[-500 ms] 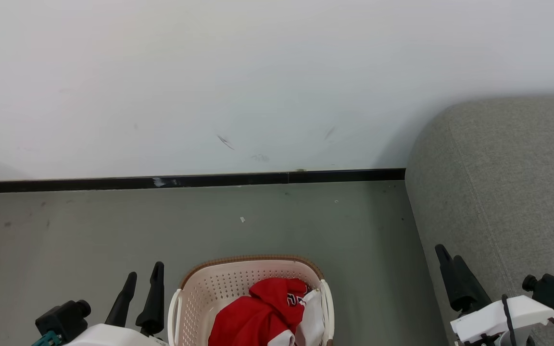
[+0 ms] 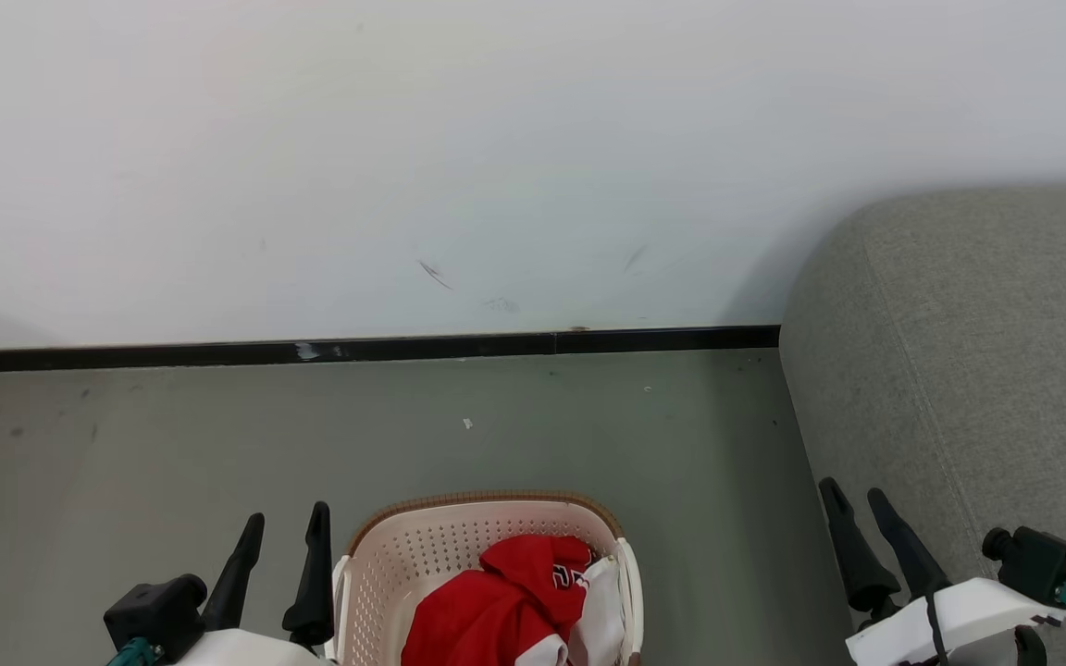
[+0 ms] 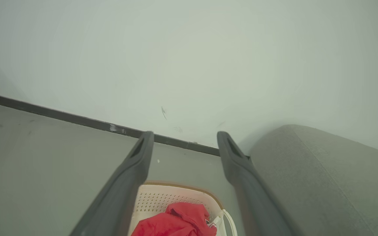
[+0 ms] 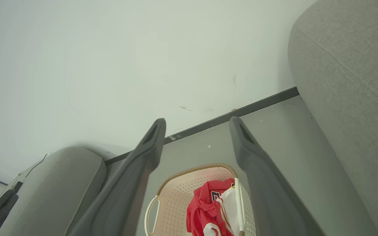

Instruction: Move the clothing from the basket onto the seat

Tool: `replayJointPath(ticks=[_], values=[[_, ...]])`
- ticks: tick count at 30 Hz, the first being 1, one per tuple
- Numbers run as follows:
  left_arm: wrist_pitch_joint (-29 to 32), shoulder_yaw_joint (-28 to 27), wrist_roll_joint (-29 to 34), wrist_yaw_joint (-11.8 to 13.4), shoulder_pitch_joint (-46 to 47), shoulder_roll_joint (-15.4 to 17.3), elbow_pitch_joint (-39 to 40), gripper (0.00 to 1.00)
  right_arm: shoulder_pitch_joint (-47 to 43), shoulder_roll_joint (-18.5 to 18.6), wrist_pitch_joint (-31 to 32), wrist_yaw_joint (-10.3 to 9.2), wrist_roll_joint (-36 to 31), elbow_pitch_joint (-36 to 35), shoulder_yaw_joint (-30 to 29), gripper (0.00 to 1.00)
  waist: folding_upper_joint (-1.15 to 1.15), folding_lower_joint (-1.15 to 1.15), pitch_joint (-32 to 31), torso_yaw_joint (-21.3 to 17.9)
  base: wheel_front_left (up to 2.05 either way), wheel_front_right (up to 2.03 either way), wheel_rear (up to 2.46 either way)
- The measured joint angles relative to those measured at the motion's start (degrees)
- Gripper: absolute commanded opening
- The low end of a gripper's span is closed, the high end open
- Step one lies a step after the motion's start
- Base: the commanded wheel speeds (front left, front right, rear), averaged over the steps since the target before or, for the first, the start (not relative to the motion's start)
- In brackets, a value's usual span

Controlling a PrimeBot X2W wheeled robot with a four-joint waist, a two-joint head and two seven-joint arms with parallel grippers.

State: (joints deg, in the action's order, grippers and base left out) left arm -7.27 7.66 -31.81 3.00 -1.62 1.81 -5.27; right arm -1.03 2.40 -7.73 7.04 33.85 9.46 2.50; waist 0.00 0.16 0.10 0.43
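Two long-fingered dark grippers hover high above a grey-green floor (image 2: 588, 435), each with its fingers spread wide and nothing held between them. The left gripper (image 2: 287, 514) points forward toward the wall, and the basket (image 2: 403, 564) stands well below it on its right. The basket is an oval cream tub with perforated walls and a brown woven-look rim. Its white side handle (image 2: 337, 592) sits well below the gripper's inner finger. The clothing (image 2: 496, 601) is inside the basket, a rumpled red heap with white trim and a small patch of black-and-white lettering (image 2: 563, 575). It is bunched toward the side farther from the left gripper, and a white part of it lies against that far wall of the basket. The right gripper (image 2: 852, 490) is well apart from the basket, with open floor between them. The seat (image 2: 977, 351), a large grey fabric sofa with a rounded edge and a stitched seam, rises immediately beside and beyond this gripper on its outer side. No clothing lies on the visible part of the seat. Ahead of both sets of fingertips the floor runs to a black skirting board (image 2: 403, 350) and a white wall (image 2: 496, 139) with a few faint scuffs. Seen along either gripper's fingers, the basket and its red heap lie low in the gap between them.
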Motion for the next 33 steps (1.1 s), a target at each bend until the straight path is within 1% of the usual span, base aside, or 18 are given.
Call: replayJointPath(ticks=[4,12,21,30,33], values=[[-0.87,0.64,3.48,1.02,-0.01,0.03,0.70,1.00,-0.02,0.00,-0.79,0.00,-3.32,-0.49,0.07,1.00,0.00,-0.06,0.11,0.06,0.00,0.00,0.00],[-2.48,1.58,10.29,3.45,-0.03,0.14,1.97,1.00,-0.26,-0.01,-2.43,0.01,-9.94,-1.62,0.59,1.00,0.00,-0.10,0.20,0.11,0.00,0.00,0.00],[-4.43,3.31,17.64,5.14,-0.59,0.30,2.76,1.00,-1.31,-0.01,-4.05,0.02,-18.04,-2.43,1.81,1.00,0.00,-0.12,0.04,0.10,0.00,0.00,0.00],[-6.27,4.34,23.51,6.91,-1.41,0.47,2.93,1.00,-1.43,-0.01,-5.77,0.02,-25.81,-3.55,2.52,1.00,0.00,-0.13,-0.29,0.11,0.00,0.00,0.00],[-6.99,4.56,25.54,7.09,-1.44,0.54,2.96,1.00,-1.53,-0.01,-6.15,0.02,-28.17,-3.93,2.76,1.00,0.00,-0.13,-0.38,0.10,0.00,0.00,0.00]])
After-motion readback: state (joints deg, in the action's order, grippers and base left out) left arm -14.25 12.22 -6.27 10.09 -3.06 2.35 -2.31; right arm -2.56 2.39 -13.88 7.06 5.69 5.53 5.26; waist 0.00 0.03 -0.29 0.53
